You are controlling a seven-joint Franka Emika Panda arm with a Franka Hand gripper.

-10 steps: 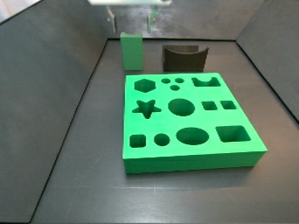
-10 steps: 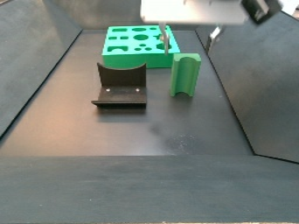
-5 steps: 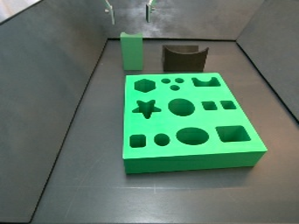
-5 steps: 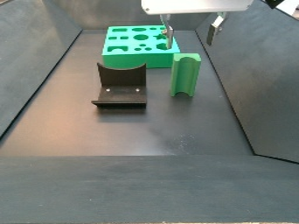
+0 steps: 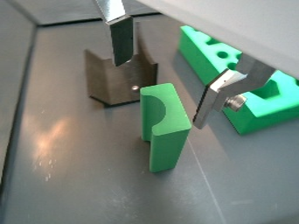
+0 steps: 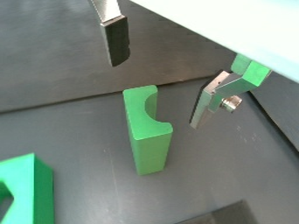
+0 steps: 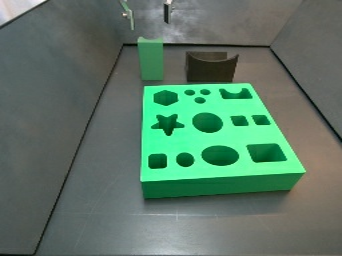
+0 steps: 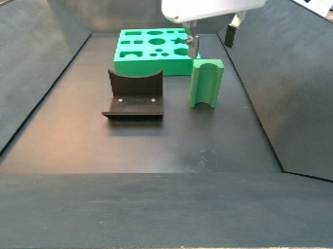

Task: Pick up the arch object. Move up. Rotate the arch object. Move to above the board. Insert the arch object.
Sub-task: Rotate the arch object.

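Higher than before, the gripper [image 5: 166, 66] hangs with fingers spread above the upright arch object [image 5: 165, 126]; the board [image 7: 214, 136] has bare cut-outs.

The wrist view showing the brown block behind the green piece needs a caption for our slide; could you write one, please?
Open gripper poised above the upright arch object, not touching it, with the brown block behind and the board alongside.

The dark grey floor [image 7: 80, 200] carries three things. In a side view the board [image 7: 214, 140] lies flat at centre; at its 12 o'clock the fixture [image 7: 210, 66] stands, and at 11 o'clock the arch object [image 7: 151, 58] stands upright, apart from both. The claw [image 7: 147, 12] hangs spread above the arch object, touching nothing.
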